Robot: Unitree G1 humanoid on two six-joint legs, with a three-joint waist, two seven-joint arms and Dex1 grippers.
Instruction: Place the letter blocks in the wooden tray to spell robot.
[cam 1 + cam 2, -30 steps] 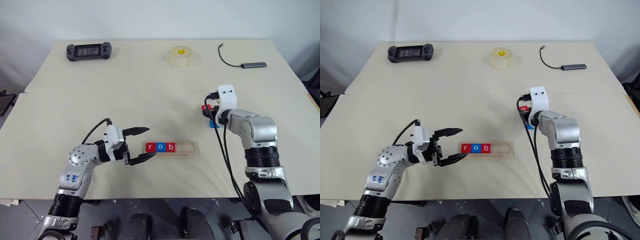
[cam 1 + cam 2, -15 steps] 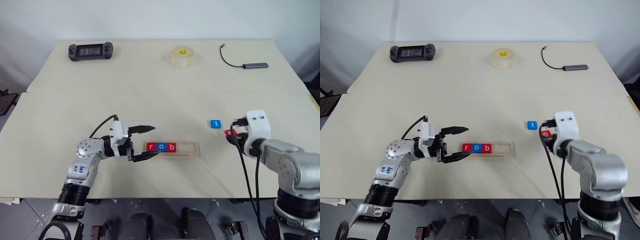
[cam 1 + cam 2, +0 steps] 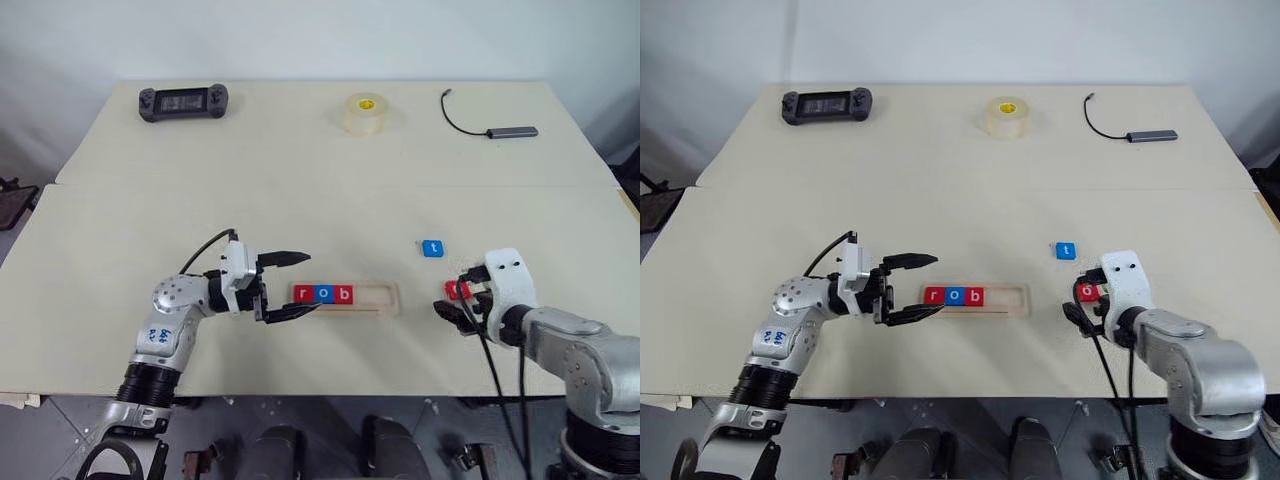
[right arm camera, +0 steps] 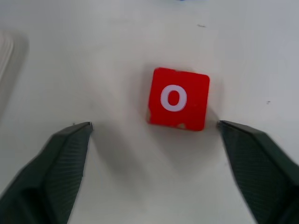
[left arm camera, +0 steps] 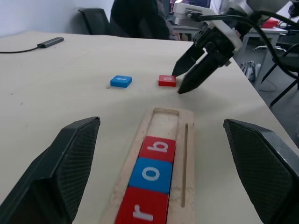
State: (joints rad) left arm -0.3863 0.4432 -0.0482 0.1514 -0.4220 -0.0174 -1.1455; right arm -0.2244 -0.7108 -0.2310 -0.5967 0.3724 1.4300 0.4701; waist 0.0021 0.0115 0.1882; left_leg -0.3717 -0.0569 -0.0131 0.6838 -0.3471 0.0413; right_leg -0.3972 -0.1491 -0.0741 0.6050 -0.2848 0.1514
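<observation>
1. Blocks r, o, b [image 3: 323,294] sit side by side at the left end of your tray [image 3: 385,298], rest of the groove bare.
2. Red o [image 4: 178,99] lies flat on the desk [image 3: 300,180], right of the tray, between your right jaws [image 4: 156,140], which are spread wide and not touching it.
3. Blue t [image 3: 432,248] is on the desk near the red o.
4. Left jaws [image 3: 296,285] hang released just off the tray's left end, gripping nothing.
</observation>
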